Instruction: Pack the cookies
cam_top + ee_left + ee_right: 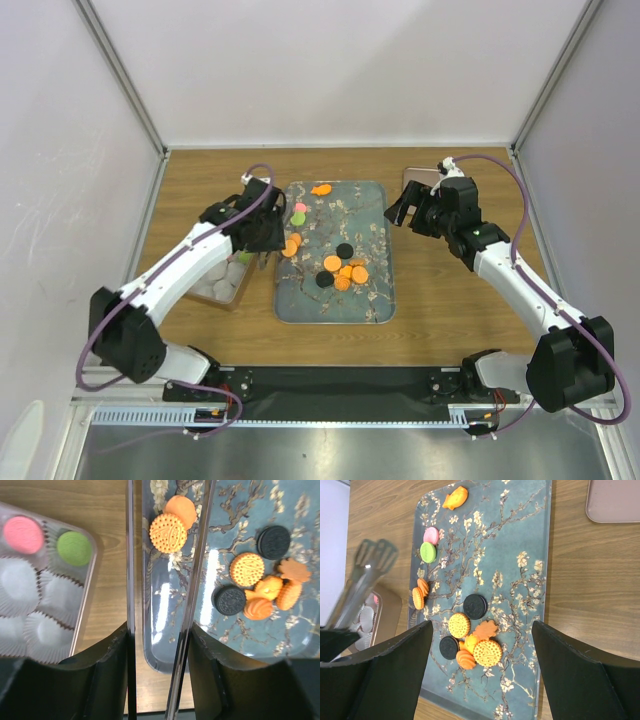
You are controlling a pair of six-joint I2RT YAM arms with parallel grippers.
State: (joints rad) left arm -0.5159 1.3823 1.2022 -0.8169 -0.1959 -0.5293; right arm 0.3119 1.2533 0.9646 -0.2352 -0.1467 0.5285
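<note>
Left claw clamped on the tongs, right claw wide open
Most cookies lie on the floral tray; a pink and a green one sit in the cup box to its left. Tongs are in the air, not yet around the two orange ones.

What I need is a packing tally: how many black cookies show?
2, both on the tray: one black cookie near its middle, another beside the orange cluster. None seems hidden.
</note>
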